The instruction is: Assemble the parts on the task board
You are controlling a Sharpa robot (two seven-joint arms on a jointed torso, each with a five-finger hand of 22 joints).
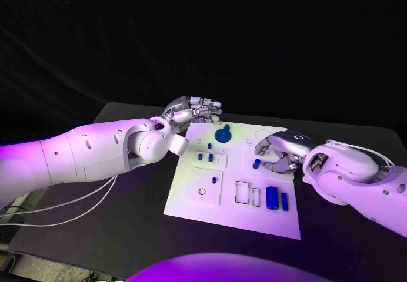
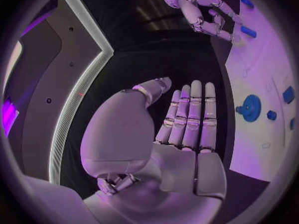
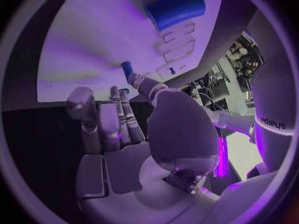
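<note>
The white task board (image 1: 191, 202) lies in the middle of the black table. On it sit a round blue part (image 1: 223, 135), several small blue pegs (image 1: 201, 156) and two long blue blocks (image 1: 272, 197). My right hand (image 1: 278, 153) hovers over the board's right edge with its fingers curled. Its thumb and a fingertip (image 3: 134, 77) pinch a small blue peg (image 3: 127, 67), which also shows beside the hand (image 1: 256, 164). My left hand (image 1: 193, 110) hovers at the board's far left corner. In the left wrist view its fingers (image 2: 190, 117) are stretched out and hold nothing; the round blue part (image 2: 251, 108) lies beside them.
Rectangular slots (image 1: 243, 192) and a round hole (image 1: 202, 191) are cut into the near half of the board. A big blue block (image 3: 176, 9) lies on the near side of my right hand. The black table (image 1: 127, 229) spreads round the board.
</note>
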